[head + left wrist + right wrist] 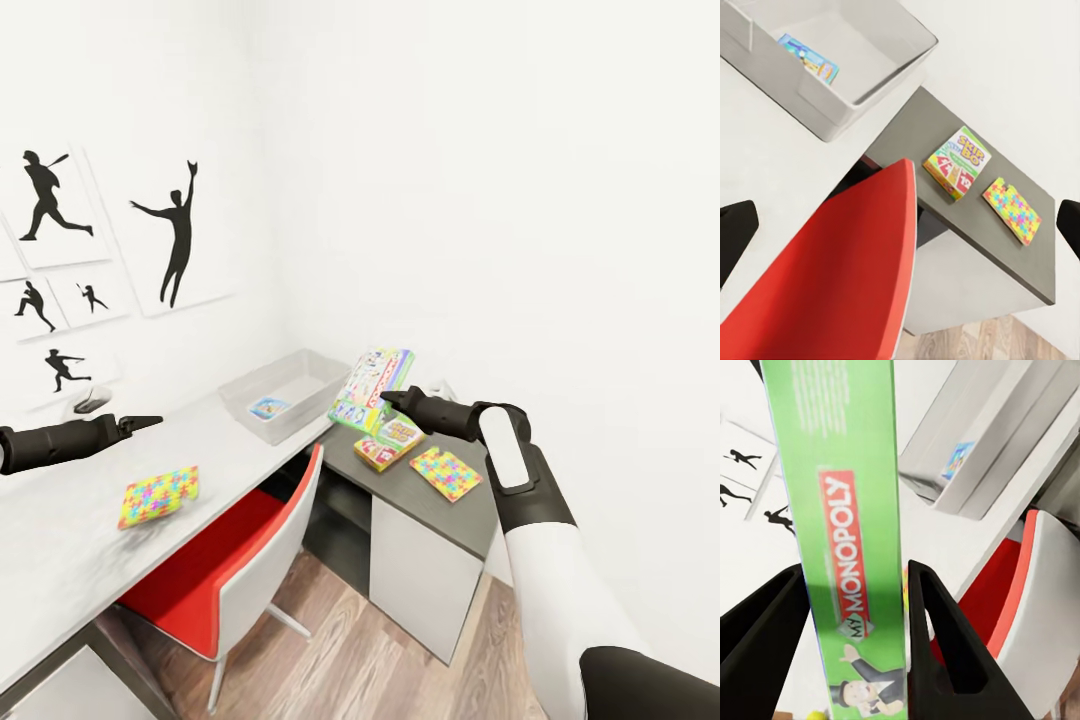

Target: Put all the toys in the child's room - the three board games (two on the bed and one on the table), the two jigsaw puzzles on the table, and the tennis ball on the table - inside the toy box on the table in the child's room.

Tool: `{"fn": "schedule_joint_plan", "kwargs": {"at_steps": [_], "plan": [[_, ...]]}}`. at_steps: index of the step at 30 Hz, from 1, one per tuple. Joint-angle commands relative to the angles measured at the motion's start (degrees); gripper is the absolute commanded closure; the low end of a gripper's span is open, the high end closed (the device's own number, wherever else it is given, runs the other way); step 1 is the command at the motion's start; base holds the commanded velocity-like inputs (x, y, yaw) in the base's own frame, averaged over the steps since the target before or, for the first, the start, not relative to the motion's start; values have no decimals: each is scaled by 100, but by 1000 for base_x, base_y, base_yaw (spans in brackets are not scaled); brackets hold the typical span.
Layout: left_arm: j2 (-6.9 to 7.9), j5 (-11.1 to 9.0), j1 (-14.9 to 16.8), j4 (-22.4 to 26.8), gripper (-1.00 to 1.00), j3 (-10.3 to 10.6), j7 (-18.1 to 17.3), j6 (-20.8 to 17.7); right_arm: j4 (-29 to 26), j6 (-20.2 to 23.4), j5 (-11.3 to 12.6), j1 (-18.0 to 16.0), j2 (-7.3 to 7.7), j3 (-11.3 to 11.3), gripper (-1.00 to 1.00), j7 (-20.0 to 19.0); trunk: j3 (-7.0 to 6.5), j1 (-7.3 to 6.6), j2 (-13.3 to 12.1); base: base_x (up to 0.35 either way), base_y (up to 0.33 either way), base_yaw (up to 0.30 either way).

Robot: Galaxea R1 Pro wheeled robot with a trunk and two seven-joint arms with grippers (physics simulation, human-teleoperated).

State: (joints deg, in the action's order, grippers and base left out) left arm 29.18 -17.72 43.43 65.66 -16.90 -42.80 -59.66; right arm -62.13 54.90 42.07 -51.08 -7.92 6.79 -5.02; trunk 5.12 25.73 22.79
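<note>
My right gripper [392,398] [851,607] is shut on the green and white Monopoly board game [372,388] [851,547], held tilted in the air beside the toy box [285,390] [847,75] [967,450]. A blue board game [269,408] [808,58] lies inside the box. The yellow-green board game [390,440] [957,162] and one jigsaw puzzle [446,473] [1012,210] rest on the table's dark side unit [440,520]. Another jigsaw puzzle [158,496] lies on the pale table top [60,560]. My left gripper [150,421] [902,225] hovers open above the table. The bed is out of view.
A red and white chair [230,560] [840,277] [1020,585] is tucked under the desk between the two arms. White walls close the corner behind the desk, with black silhouette posters [170,235] on the left wall. Wooden floor [340,650] lies below.
</note>
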Motion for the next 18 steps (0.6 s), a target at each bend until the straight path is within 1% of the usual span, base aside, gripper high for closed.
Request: {"fn": "schedule_joint_plan", "kwargs": {"at_steps": [1,14,18], "plan": [[0,27,7,-1,-100,-6,-41,-20,-1,34,-51,-7,-9,22,100,-52,13,5,13,107,-4,4],[0,29,7,-1,-100,-6,-44,-20,-5,13,-50,-4,-7,16,100,-51,13,5,13,86,-1,2],[0,25,7,-1,-100,-6,-44,-20,-6,5,-50,-3,-40,9,100,-51,4,5,13,163,-28,160]]}}
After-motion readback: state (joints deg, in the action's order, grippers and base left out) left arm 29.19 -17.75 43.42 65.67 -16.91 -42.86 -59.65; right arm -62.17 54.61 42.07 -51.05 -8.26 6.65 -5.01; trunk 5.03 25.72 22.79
